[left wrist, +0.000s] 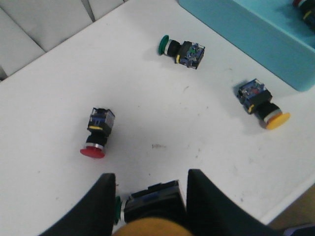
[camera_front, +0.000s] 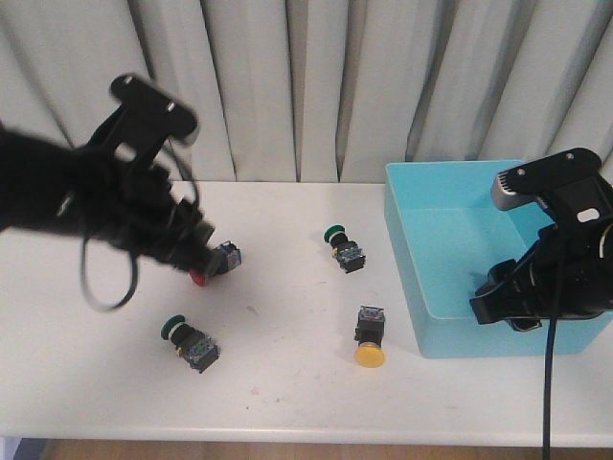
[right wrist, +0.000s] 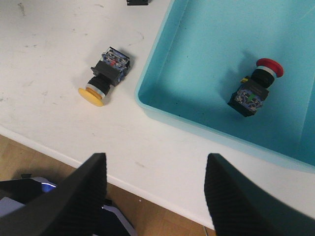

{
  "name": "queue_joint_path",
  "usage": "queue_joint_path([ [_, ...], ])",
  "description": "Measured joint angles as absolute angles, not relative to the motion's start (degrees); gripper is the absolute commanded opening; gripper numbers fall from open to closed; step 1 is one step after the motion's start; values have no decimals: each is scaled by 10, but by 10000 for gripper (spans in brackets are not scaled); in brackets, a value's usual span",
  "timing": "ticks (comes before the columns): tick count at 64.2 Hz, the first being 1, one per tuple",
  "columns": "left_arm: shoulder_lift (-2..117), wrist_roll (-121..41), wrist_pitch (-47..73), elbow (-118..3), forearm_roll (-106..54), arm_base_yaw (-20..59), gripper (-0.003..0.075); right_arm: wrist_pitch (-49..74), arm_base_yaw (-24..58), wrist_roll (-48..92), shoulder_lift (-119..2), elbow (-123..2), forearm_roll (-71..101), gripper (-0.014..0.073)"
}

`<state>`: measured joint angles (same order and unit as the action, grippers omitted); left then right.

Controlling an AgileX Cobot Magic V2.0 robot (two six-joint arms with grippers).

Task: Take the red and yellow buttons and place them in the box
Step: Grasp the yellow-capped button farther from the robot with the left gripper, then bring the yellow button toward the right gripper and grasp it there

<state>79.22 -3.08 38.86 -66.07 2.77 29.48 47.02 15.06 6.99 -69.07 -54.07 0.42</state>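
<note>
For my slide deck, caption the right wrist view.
Open right fingers above table edge; one red button inside turquoise box, yellow button outside.

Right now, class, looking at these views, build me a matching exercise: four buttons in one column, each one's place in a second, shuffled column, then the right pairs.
Things
1. red button with the green part on its body
2. yellow button
3. green button nearer the curtain
4. red button with the yellow ring

Places
A. on the table, below the left gripper
B. inside the box
C. lying just outside the box's front corner
D. mid-table, its cap towards the curtain

Pairs: 1-B, 2-C, 3-D, 4-A
</note>
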Motion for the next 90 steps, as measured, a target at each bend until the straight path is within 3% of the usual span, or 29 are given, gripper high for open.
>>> queue_joint_path([
  [17,738,-52,325,-554,16,308,125,470,151,70,-693,-541,6,422],
  [31,738,-230,283,-553,-119,366,125,473,151,129,-721,-541,53,435],
  [44,738,-484,290,-553,-304,389,125,500,151,339,-731,-541,206,483],
  [52,738,-653,318,-553,-415,391,125,558,151,545,-731,-541,308,493],
  [65,739,-826,333,-553,-568,392,125,600,151,797,-731,-541,414,492],
  [78,761,-943,340,-553,-681,393,125,609,151,953,-731,-541,481,479],
  [90,767,-1038,346,-553,-773,393,125,617,151,998,-731,-541,509,461],
])
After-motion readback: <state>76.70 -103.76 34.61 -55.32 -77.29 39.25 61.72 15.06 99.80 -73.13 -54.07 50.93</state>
